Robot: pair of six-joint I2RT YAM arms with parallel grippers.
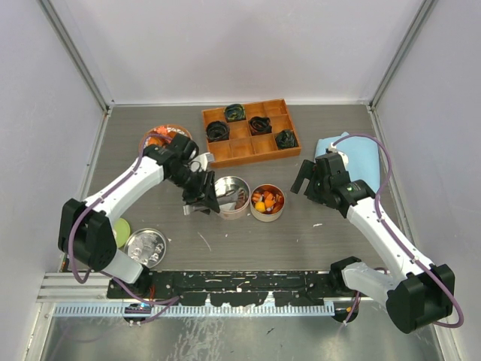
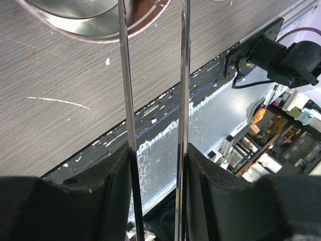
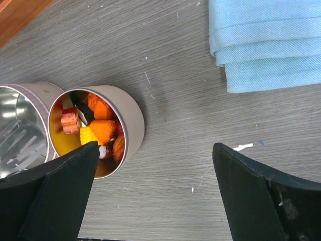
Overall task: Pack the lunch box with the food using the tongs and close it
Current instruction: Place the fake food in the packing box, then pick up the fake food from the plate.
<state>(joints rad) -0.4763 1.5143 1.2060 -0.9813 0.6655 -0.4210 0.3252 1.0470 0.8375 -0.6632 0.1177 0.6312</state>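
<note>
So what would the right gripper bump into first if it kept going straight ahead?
The right gripper would probably meet bare table first, between the food tin and the blue cloth, though depth is hard to judge.

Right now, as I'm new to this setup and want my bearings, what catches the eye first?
In the middle, a small round silver tin holds orange, red and yellow food chunks. Beside it, the left gripper is opening around long slender silver metal tongs reaching to a second tin. Behind sits an orange wooden tray of dark coils.
</note>
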